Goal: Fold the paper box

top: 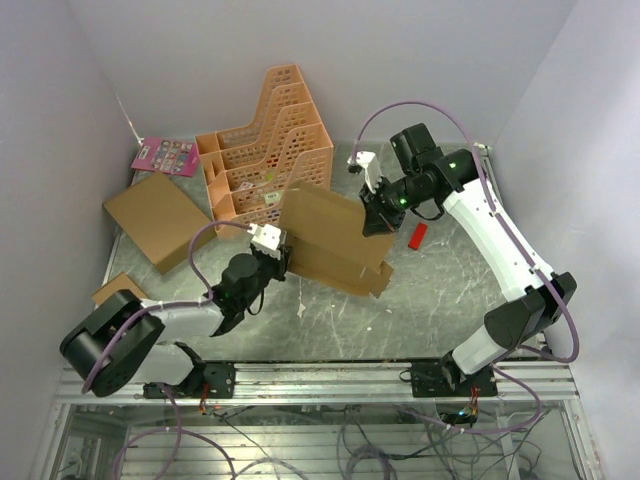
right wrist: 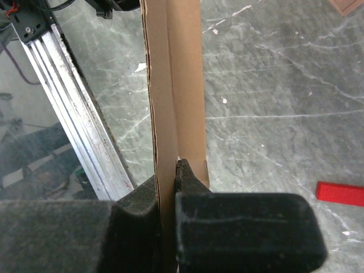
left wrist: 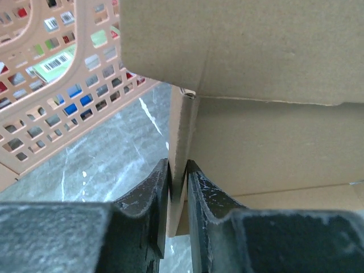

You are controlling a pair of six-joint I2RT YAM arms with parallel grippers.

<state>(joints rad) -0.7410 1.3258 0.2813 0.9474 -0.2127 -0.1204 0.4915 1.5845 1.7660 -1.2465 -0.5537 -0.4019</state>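
On the grey marbled table [top: 330, 315] the paper box [top: 335, 240] stands half-raised mid-table, just in front of the peach basket [top: 265, 140]. The left gripper [left wrist: 178, 170] pinches one upright flap of the box, and the right gripper [right wrist: 169, 173] is clamped on another. The barcode sticker [left wrist: 56, 64] inside the basket has print too small to read.

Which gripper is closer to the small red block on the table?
Right. The right gripper sits just beside the red block; the left gripper is beyond the paper box.
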